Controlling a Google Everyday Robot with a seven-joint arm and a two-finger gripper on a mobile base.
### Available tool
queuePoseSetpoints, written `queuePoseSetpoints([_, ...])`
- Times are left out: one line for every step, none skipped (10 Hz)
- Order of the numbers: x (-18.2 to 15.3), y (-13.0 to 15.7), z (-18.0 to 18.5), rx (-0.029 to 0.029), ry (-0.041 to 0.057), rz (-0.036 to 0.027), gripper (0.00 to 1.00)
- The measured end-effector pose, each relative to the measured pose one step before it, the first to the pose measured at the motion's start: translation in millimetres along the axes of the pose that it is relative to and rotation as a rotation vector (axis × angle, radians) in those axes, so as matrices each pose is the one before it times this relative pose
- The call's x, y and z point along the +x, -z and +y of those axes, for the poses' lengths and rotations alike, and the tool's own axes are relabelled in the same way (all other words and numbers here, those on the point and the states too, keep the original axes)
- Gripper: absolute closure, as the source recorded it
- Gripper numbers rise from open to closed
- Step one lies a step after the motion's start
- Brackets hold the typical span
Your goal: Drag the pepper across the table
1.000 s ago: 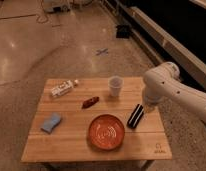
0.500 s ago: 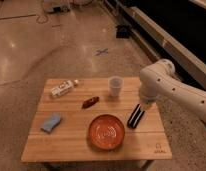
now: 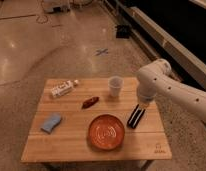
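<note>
Nearest, the orange plate [image 3: 106, 132] sits at the front of the surface [image 3: 66, 142]. Just behind its right edge, the claw [image 3: 141, 107] hangs partly open, holding nothing visible, over a black bar [image 3: 135, 118]. Farther back, well apart to the view's left, lies the pepper [image 3: 89, 102], its long axis slanting roughly toward the claw. The reach likely runs leftward behind the plate.

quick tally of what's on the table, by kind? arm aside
pepper: 1
plate: 1
cup: 1
blue sponge: 1
white bottle: 1
black bar: 1
Total: 6
The gripper, partly open and holding nothing, hangs over the table right of the plate.
</note>
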Motion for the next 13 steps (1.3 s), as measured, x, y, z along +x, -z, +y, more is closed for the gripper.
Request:
queuePoseSetpoints([-6.69, -0.39, -8.81, 0.00887, 0.01222, -0.00111, 0.59])
queuePoseSetpoints([-8.74, -0.02, -11.25, 0.00127, 0.02189, 0.00141, 0.59])
queuePoseSetpoints([0.45, -0.99, -1.16, 0.00084, 0.00935, 0.00038, 0.59])
queuePoseSetpoints([3.81, 1.25, 2.7, -0.00391, -0.00576, 0.00445, 0.59])
queuePoseSetpoints([-5.3, -0.37, 4.66, 0.00033, 0.00761, 0.00053, 0.59])
queuePoseSetpoints([-4.55, 1.05, 3.04, 0.00181, 0.00461, -0.00214, 0.59])
queuePoseSetpoints([-4.22, -0.49, -1.2, 0.00335, -0.00155, 0.00005, 0.59])
queuePoseSetpoints([-12.86, -1.83, -11.66, 0.00497, 0.01678, -0.00756, 0.59])
queuePoseSetpoints([-0.98, -1.73, -10.05, 0.0054, 0.05404, 0.00026, 0.59])
queuePoseSetpoints([3.68, 1.21, -2.49, -0.00668, 0.03224, 0.00464, 0.59])
queuePoseSetpoints([0.82, 1.55, 1.24, -0.00312, -0.00182, 0.00008, 0.59])
queuePoseSetpoints([-0.73, -2.13, 0.94, 0.00649, -0.02426, 0.00098, 0.59])
queuePoseSetpoints([-2.9, 0.01, -0.17, 0.00498, -0.02239, 0.00057, 0.59])
